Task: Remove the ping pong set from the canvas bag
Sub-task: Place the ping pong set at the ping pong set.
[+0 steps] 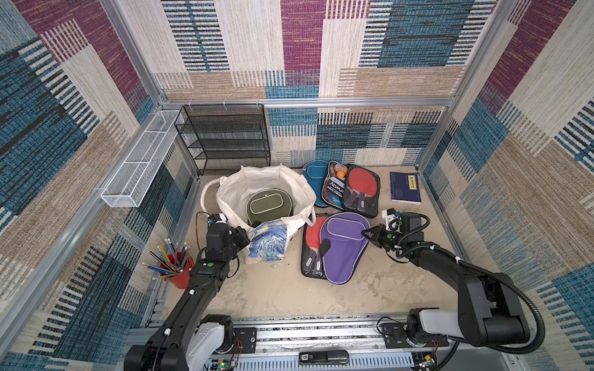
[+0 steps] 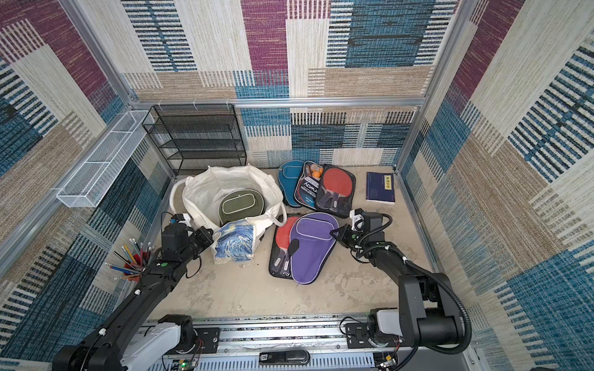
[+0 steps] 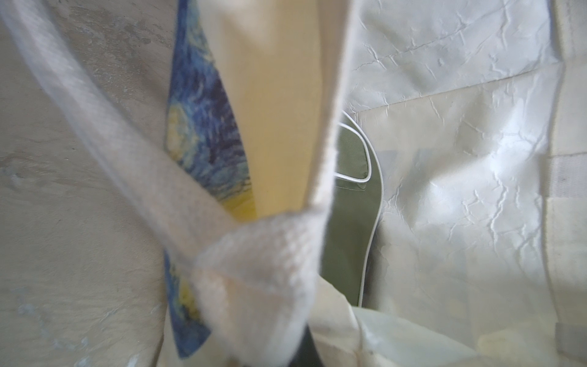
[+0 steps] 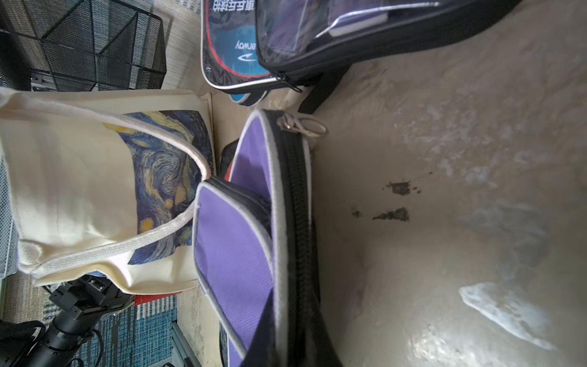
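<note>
The cream canvas bag stands open at the back left, its starry print facing front. A green case with white piping lies inside it. My left gripper is shut on the bag's front rim by the handle strap, and the cloth hides its fingers in the left wrist view. A purple paddle-shaped ping pong case lies on the table right of the bag. My right gripper is shut on that case's zippered edge.
A clear case of red paddles lies under the purple case. Behind are another clear paddle case with orange balls, a blue case and a blue book. A black mesh shelf, white wire basket and red pencil cup line the left.
</note>
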You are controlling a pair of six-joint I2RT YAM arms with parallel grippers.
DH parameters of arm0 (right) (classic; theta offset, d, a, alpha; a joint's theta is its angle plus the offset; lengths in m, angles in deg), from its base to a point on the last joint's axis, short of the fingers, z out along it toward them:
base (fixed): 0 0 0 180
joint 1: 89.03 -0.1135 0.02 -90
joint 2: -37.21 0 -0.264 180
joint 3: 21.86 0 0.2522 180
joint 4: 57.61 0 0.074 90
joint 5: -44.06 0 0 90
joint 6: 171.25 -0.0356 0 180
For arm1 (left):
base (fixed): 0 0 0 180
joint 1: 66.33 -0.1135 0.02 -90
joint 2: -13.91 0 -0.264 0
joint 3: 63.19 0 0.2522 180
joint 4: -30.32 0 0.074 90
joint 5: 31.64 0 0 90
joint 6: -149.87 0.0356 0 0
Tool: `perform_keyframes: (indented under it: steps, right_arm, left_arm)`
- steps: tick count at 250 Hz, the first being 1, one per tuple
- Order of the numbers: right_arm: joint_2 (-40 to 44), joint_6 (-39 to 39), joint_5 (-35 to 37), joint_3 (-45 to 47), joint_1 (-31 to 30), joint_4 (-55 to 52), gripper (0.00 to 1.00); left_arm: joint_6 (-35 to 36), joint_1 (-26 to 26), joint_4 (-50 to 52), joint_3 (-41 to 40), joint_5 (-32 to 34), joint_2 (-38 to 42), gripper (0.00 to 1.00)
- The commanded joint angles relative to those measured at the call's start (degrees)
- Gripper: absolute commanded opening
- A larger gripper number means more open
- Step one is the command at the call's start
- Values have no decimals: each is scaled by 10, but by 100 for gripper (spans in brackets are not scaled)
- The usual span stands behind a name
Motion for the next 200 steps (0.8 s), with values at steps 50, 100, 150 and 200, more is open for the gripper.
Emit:
perform_keyframes:
  steps: [50, 100, 150, 200]
  right_arm:
    - [-32, 24, 28, 15, 7, 52, 29]
    - [-40, 31, 41, 11, 7, 58, 46]
    - [-25, 43, 64, 1, 8, 39, 74]
    - [9, 63, 103, -9, 8, 7, 100]
  left_arm:
    - [7, -1, -10, 3, 14, -18, 0]
    - [5, -2, -10, -1, 14, -16, 0]
    - [5, -2, -8, -2, 7, -11, 0]
    - [3, -2, -10, -4, -1, -9, 0]
